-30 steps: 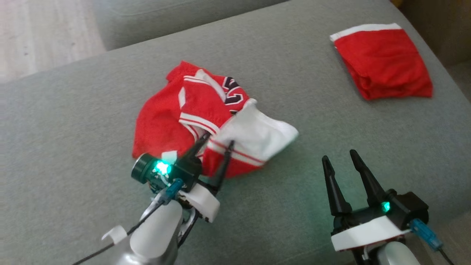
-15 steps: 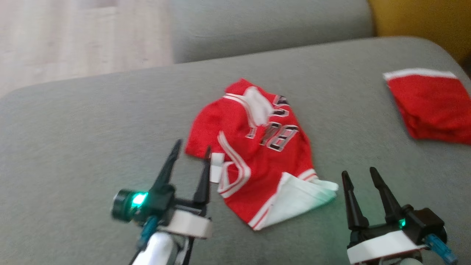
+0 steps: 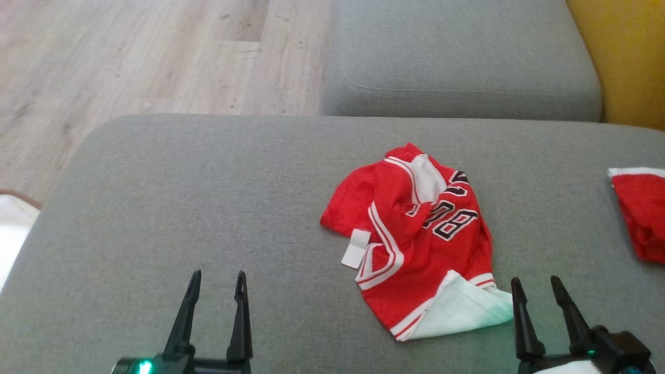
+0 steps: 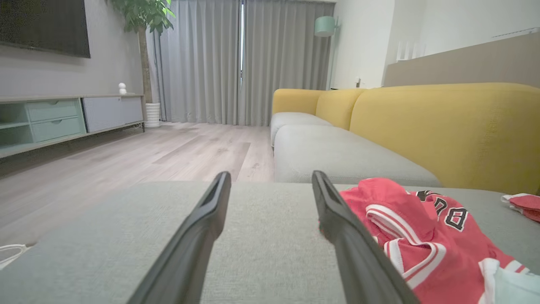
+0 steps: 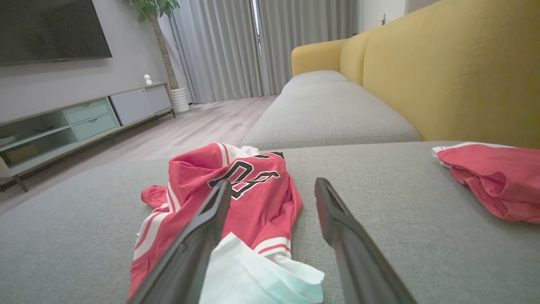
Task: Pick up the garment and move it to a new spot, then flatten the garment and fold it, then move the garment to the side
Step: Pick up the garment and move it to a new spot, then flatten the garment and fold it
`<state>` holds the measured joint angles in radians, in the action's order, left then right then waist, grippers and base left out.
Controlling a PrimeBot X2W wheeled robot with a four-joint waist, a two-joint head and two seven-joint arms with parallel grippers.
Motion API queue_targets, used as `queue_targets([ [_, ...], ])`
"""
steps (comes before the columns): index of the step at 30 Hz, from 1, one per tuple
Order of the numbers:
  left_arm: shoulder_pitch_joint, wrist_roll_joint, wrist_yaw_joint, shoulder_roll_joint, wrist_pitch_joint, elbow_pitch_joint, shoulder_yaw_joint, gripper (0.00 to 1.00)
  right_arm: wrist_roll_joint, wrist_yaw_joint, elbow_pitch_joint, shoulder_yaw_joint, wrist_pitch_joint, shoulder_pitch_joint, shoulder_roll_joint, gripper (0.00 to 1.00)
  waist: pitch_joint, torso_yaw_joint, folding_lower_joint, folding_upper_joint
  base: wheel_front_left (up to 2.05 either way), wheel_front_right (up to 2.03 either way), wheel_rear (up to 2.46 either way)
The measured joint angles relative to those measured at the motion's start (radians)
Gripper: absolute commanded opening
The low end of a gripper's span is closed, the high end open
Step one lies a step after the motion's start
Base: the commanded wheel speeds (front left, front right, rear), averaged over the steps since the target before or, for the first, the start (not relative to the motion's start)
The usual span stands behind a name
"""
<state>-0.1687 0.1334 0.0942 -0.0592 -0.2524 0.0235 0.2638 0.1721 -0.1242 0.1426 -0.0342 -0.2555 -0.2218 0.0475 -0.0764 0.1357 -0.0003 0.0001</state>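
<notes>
The right gripper (image 3: 535,283), fingers spread and empty, hovers just right of the near white corner of the jersey (image 3: 415,234). It lies crumpled on the grey cushion (image 3: 208,182), long axis near-to-far. The left gripper (image 3: 218,274), also spread, is well to its left.

Both sit low in the head view: left gripper (image 3: 218,276), two long dark fingers spread wide and pointing straight up, green light glowing at its base; right gripper (image 3: 535,283) same deal, jaws apart.

Garment (image 3: 415,244) lies on cushion (image 3: 208,208), left of second cloth (image 3: 644,218).
</notes>
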Motion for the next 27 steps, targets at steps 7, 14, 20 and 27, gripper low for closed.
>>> queue_targets([
  [7, -0.022, -0.031, -0.025, 0.001, 0.000, -0.004, -0.013, 1.00, -0.005, 0.000, 0.000, 0.005, 0.000, -0.001, -0.002, 1.00, -0.018, 0.023, 0.0002, 0.0000, 0.00, 0.00, 0.00],
  [14, -0.021, -0.052, -0.033, 0.002, 0.000, -0.004, -0.014, 1.00, -0.005, 0.000, 0.000, 0.005, 0.000, -0.001, -0.003, 1.00, -0.021, 0.027, 0.0003, 0.0000, 0.00, 0.00, 0.00],
  [20, -0.021, -0.062, -0.033, 0.002, 0.000, 0.000, -0.028, 1.00, -0.005, 0.000, 0.000, 0.005, 0.000, -0.001, -0.003, 1.00, -0.017, 0.032, 0.0003, 0.0000, 0.00, 0.00, 0.00],
  [27, -0.021, -0.063, -0.033, 0.002, 0.000, 0.007, -0.032, 1.00, -0.005, 0.000, 0.000, 0.005, 0.000, -0.001, -0.003, 1.00, -0.012, 0.030, 0.0002, 0.0000, 0.00, 0.00, 0.00],
])
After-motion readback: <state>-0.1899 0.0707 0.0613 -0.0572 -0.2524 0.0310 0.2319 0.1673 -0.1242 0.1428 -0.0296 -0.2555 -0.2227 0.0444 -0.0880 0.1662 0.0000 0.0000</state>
